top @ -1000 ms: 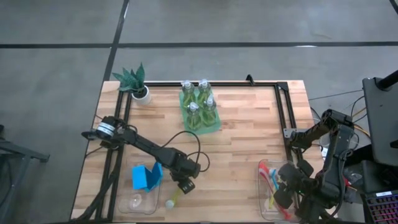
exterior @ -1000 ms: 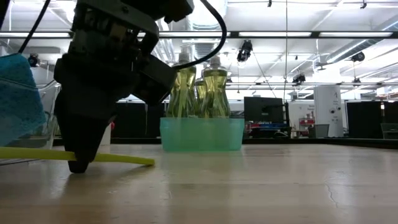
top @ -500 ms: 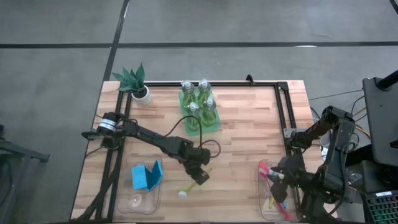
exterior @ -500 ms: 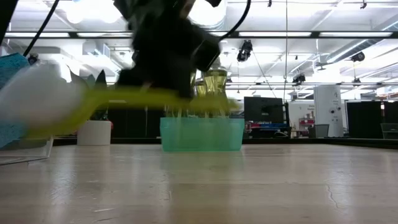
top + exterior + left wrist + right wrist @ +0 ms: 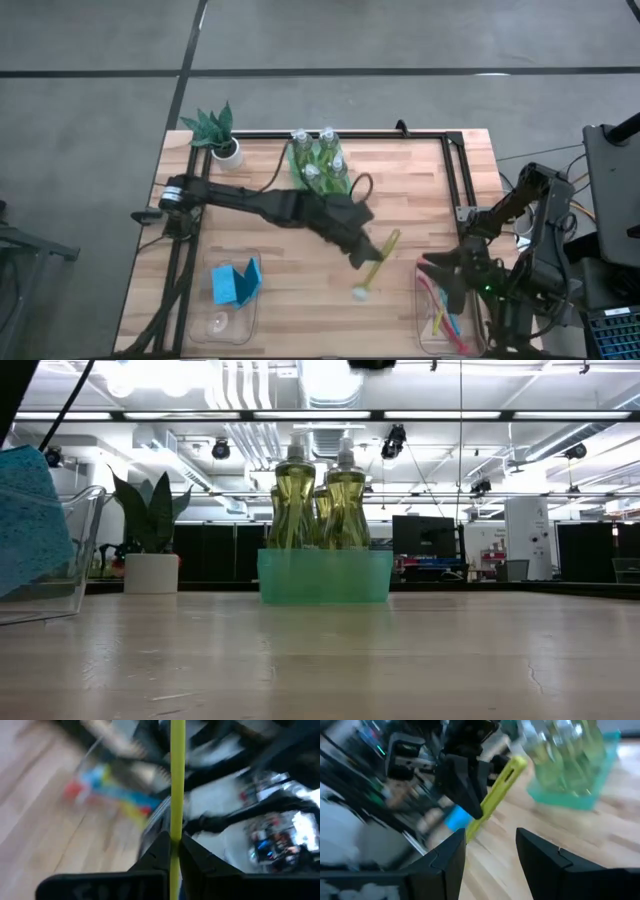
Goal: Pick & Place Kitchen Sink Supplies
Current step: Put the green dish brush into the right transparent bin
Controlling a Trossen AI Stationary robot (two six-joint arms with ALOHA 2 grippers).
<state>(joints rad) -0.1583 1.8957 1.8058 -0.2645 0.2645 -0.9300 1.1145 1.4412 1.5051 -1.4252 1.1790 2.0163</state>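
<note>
Left gripper point(image 5: 362, 255) was out over the middle of the table point(image 5: 420, 200), toward the right half, its fingers clamped narrow on the handle of a yellow brush point(image 5: 374, 265). Brush hung clear of the wood, pale head pointing toward the near edge. The left wrist view showed the handle running straight through between the closed fingers point(image 5: 159, 852).

Right gripper point(image 5: 447, 272) waited just beside the far end of the clear bin point(image 5: 421, 300) at the table's near right corner, fingers point(image 5: 451, 854) standing moderately apart with nothing between them. That bin already held red, yellow and blue brushes point(image 5: 438, 300).

Four bottles point(image 5: 318, 160) sat in the green tray point(image 5: 325, 576) near the far edge; blue sponges point(image 5: 236, 282) stood in the bin at the near left corner. Potted plant point(image 5: 220, 130) at the far left corner.

Step in hand, as judged: carrying the yellow brush across, to the right bin or to the right gripper. To do it well:
- keep the brush high enough to clear the bin's rim
- turn the handle parallel to the bin's long side before lowering
- if handing over, hold firm until the right fingers have closed on the free end.
</note>
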